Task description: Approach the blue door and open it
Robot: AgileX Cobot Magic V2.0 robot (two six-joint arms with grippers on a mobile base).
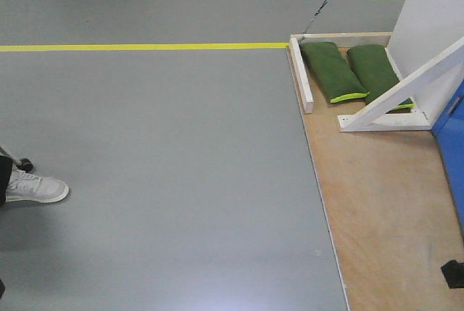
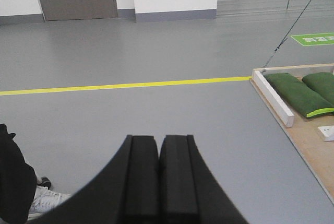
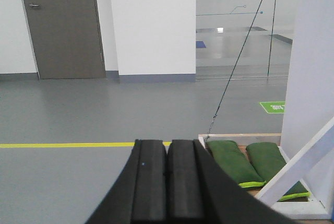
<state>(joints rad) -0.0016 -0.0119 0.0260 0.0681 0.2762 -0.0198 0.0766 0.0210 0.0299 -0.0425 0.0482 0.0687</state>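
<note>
Only a bright-blue strip of the blue door (image 1: 451, 148) shows, at the right edge of the front view above the plywood base (image 1: 384, 202); handles and lock are out of view. My left gripper (image 2: 158, 139) is shut with nothing in it, pointing over bare grey floor, far from the door. The right gripper (image 3: 167, 143) is shut and empty too, pointing just left of the plywood base's far left corner.
White slanted support beam (image 1: 402, 90) and white panel (image 1: 431, 6) stand on the base, with two green sandbags (image 1: 333, 72) inside a white frame. A yellow floor line (image 1: 145, 47) crosses the floor. A person's white shoe (image 1: 36, 188) is at left. A grey door (image 3: 62, 25) is far behind.
</note>
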